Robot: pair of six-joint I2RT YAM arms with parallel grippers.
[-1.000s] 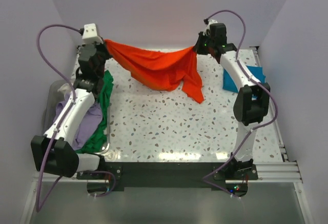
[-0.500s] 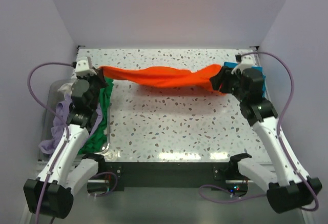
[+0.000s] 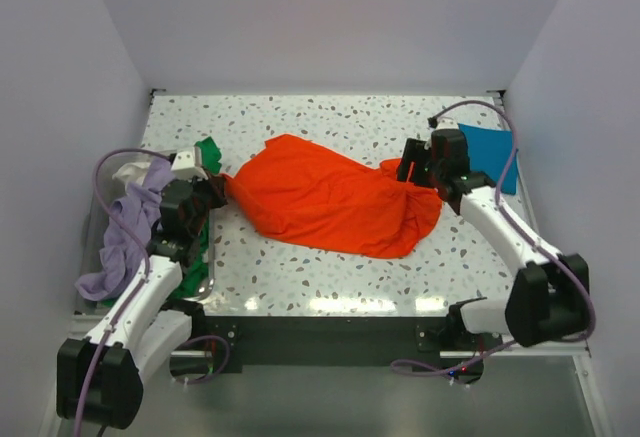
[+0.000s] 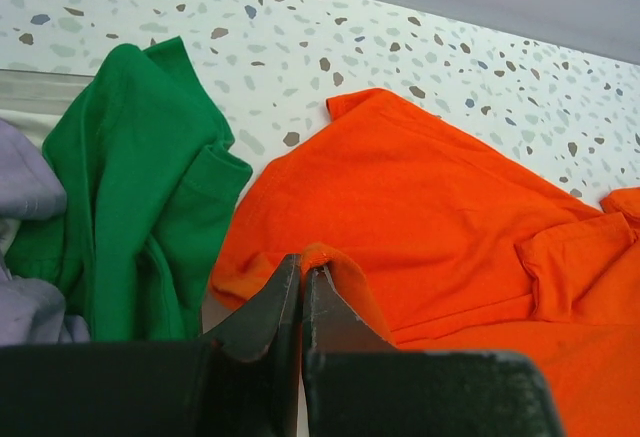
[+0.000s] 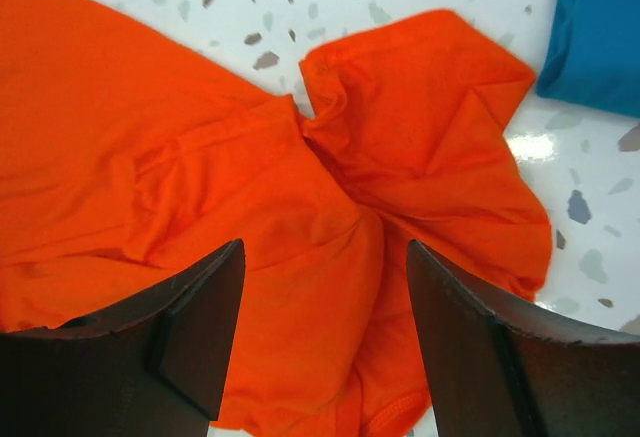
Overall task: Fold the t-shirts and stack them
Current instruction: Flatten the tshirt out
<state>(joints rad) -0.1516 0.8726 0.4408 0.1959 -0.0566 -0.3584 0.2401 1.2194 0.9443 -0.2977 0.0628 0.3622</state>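
The orange t-shirt (image 3: 330,197) lies rumpled across the middle of the table. My left gripper (image 3: 222,189) hovers at its left end, shut on a small fold of the orange hem (image 4: 318,255). My right gripper (image 3: 408,172) hovers over the shirt's right end, open, its fingers astride bunched orange cloth (image 5: 150,137) without gripping it. A folded teal t-shirt (image 3: 490,152) lies at the back right, its corner also in the right wrist view (image 5: 600,37). The green t-shirt (image 4: 130,187) and the lavender t-shirt (image 3: 125,237) are heaped at the left.
A clear plastic bin at the table's left edge holds the heap, with a bit of whitish cloth (image 3: 135,169) at its top. The enclosure's walls close in the back and both sides. Speckled tabletop (image 3: 330,272) lies bare in front of the orange shirt.
The orange shirt went from stretched taut in the air to lying on the table. Both arms came down and nearer. The right gripper opened and let go of it; the left kept hold.
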